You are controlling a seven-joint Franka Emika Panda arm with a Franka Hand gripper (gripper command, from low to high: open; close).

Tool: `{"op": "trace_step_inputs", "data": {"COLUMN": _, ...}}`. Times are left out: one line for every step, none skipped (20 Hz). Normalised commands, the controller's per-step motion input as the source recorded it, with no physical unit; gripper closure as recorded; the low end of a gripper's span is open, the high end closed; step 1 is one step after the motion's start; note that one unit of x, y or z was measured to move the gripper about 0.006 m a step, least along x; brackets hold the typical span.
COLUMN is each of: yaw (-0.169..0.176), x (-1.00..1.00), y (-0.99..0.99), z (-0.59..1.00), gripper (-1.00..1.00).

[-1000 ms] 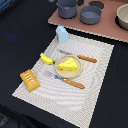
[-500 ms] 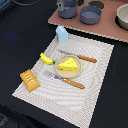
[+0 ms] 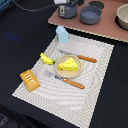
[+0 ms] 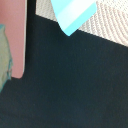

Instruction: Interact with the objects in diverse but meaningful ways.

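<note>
Fingers of the gripper [image 3: 64, 11] are spread wide; the arm's pale wrist shows at the far edge of the exterior view, hanging above the dark table [image 3: 20, 45] just beyond the mat.

Bread loaf [image 3: 29, 80] lies nearest the camera on the woven mat [image 3: 95, 85], its long axis running diagonally. Just past it a fork [image 3: 67, 80] with a wooden handle lies slanted beside the plate [image 3: 68, 71], which carries the cheese wedge [image 3: 68, 64], tip pointing to the exterior view's left. A banana [image 3: 47, 59] rests beside the plate, and a knife [image 3: 80, 56] lies along the plate's far side.

Closest to the gripper stands the milk carton [image 3: 62, 34], upright on the mat's far corner; the wrist view shows its pale blue edge [image 4: 75, 15], blurred. Farther off, on the pink board [image 3: 107, 27], sit two grey pots [image 3: 90, 13].
</note>
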Motion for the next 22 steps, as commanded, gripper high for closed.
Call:
{"op": "trace_step_inputs", "data": {"yaw": 0.095, "x": -0.01, "y": -0.17, "z": -0.33, "gripper": -1.0}}
{"op": "trace_step_inputs", "data": {"yaw": 0.093, "x": -0.03, "y": -0.16, "z": -0.36, "gripper": -1.0}}
{"op": "trace_step_inputs", "data": {"yaw": 0.091, "x": -0.04, "y": -0.17, "z": -0.33, "gripper": -1.0}}
{"op": "trace_step_inputs", "data": {"yaw": 0.089, "x": 0.0, "y": -0.14, "z": -0.28, "gripper": -1.0}}
{"op": "trace_step_inputs", "data": {"yaw": 0.08, "x": 0.0, "y": -0.13, "z": -0.23, "gripper": -1.0}}
{"op": "trace_step_inputs", "data": {"yaw": 0.081, "x": 0.0, "y": -0.09, "z": -0.24, "gripper": -1.0}}
{"op": "trace_step_inputs", "data": {"yaw": 0.097, "x": 0.0, "y": -0.03, "z": -0.26, "gripper": -1.0}}
{"op": "trace_step_inputs", "data": {"yaw": 0.108, "x": 0.0, "y": 0.0, "z": -0.25, "gripper": -1.0}}
{"op": "trace_step_inputs", "data": {"yaw": 0.114, "x": -0.01, "y": 0.0, "z": -0.27, "gripper": -1.0}}
{"op": "trace_step_inputs", "data": {"yaw": 0.12, "x": -0.03, "y": 0.0, "z": -0.28, "gripper": -1.0}}
{"op": "trace_step_inputs", "data": {"yaw": 0.12, "x": -0.03, "y": 0.0, "z": -0.28, "gripper": -1.0}}
{"op": "trace_step_inputs", "data": {"yaw": 0.119, "x": -0.03, "y": 0.0, "z": -0.28, "gripper": -1.0}}
{"op": "trace_step_inputs", "data": {"yaw": 0.11, "x": -0.02, "y": 0.0, "z": -0.28, "gripper": -1.0}}
{"op": "trace_step_inputs", "data": {"yaw": 0.099, "x": -0.02, "y": 0.0, "z": -0.28, "gripper": -1.0}}
{"op": "trace_step_inputs", "data": {"yaw": 0.091, "x": 0.0, "y": 0.0, "z": -0.25, "gripper": -1.0}}
{"op": "trace_step_inputs", "data": {"yaw": 0.084, "x": 0.0, "y": 0.0, "z": -0.26, "gripper": -1.0}}
{"op": "trace_step_inputs", "data": {"yaw": 0.073, "x": 0.0, "y": -0.01, "z": -0.25, "gripper": -1.0}}
{"op": "trace_step_inputs", "data": {"yaw": 0.061, "x": 0.0, "y": -0.01, "z": -0.23, "gripper": -1.0}}
{"op": "trace_step_inputs", "data": {"yaw": 0.051, "x": 0.0, "y": 0.0, "z": -0.24, "gripper": -1.0}}
{"op": "trace_step_inputs", "data": {"yaw": 0.051, "x": 0.0, "y": 0.0, "z": -0.28, "gripper": -1.0}}
{"op": "trace_step_inputs", "data": {"yaw": 0.056, "x": 0.0, "y": 0.0, "z": -0.3, "gripper": -1.0}}
{"op": "trace_step_inputs", "data": {"yaw": 0.056, "x": 0.0, "y": 0.0, "z": -0.29, "gripper": -1.0}}
